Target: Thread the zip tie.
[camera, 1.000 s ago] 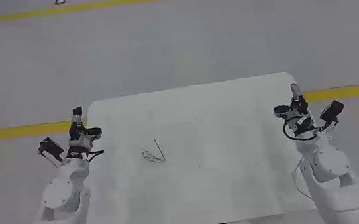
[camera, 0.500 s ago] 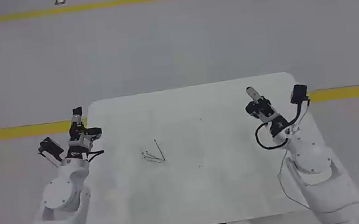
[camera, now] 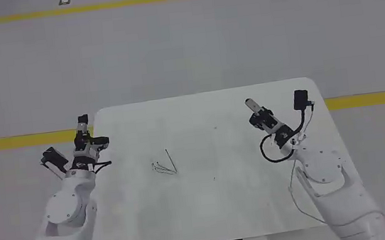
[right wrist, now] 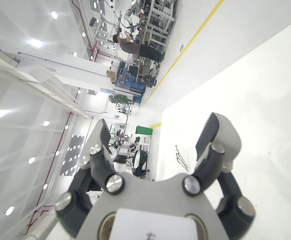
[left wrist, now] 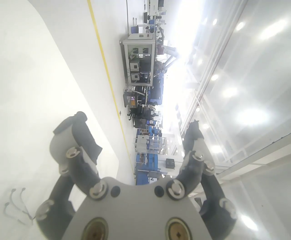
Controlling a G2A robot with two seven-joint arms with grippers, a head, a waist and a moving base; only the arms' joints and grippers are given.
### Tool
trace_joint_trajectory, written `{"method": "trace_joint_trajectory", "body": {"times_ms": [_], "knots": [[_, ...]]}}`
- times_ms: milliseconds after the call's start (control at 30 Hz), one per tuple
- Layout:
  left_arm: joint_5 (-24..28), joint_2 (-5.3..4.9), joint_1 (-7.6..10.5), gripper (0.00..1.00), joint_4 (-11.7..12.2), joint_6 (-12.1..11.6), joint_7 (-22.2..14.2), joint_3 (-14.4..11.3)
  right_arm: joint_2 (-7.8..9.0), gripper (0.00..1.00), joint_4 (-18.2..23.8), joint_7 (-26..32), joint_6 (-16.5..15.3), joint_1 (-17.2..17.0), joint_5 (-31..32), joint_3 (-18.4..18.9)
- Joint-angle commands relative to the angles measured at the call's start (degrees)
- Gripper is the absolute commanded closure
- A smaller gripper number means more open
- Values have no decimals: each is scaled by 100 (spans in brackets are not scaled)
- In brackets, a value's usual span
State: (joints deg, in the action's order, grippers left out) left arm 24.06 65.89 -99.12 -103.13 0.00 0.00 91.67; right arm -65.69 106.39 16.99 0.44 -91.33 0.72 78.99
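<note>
From the top view, a white table [camera: 216, 203] with rounded corners carries a small cluster of zip ties [camera: 164, 167], thin dark strands lying loose on its surface left of centre; there seem to be several, fanned from one end, though they are too fine to count. The left gripper [camera: 81, 121] sits at the table's left edge, well apart from the ties, and its fingers are too small here to judge. The right gripper [camera: 251, 104] hangs over the right part of the table, also well apart from the ties, with nothing visible in it. A yellow floor line [camera: 9, 142] runs behind the table on both sides. In the left wrist view, the left gripper [left wrist: 136, 127] has its two fingers spread wide with nothing between them (the pads are bare); the table [left wrist: 34, 91] stretches past one finger, and the zip ties [left wrist: 16, 204] lie flat on it off to that finger's side, not touching it. In the right wrist view, the right gripper [right wrist: 159, 127] is likewise spread wide and empty, one finger over the table [right wrist: 238, 102]; the zip ties [right wrist: 181, 159] lie on the surface beyond the gap, clear of both fingers.
</note>
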Motion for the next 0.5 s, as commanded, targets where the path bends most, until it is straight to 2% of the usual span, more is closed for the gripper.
{"method": "trace_joint_trajectory", "body": {"times_ms": [0,67,100,200,333,467], "knots": [[0,0,0,0,0,0,0,0,0,0,0,0,0,0,0,0],[0,0,0,0,0,0,0,0,19,0,104,350,33,127,477,-185],[0,0,0,0,0,0,0,0,20,0,117,670,239,409,966,-440],[0,0,0,0,0,0,0,0,-38,0,-18,1020,519,977,1274,-961],[0,0,0,0,0,0,0,0,-195,0,-555,1185,821,1843,1721,-1838],[0,0,0,0,0,0,0,0,-392,0,-1227,1483,1137,2574,1865,-2631]]}}
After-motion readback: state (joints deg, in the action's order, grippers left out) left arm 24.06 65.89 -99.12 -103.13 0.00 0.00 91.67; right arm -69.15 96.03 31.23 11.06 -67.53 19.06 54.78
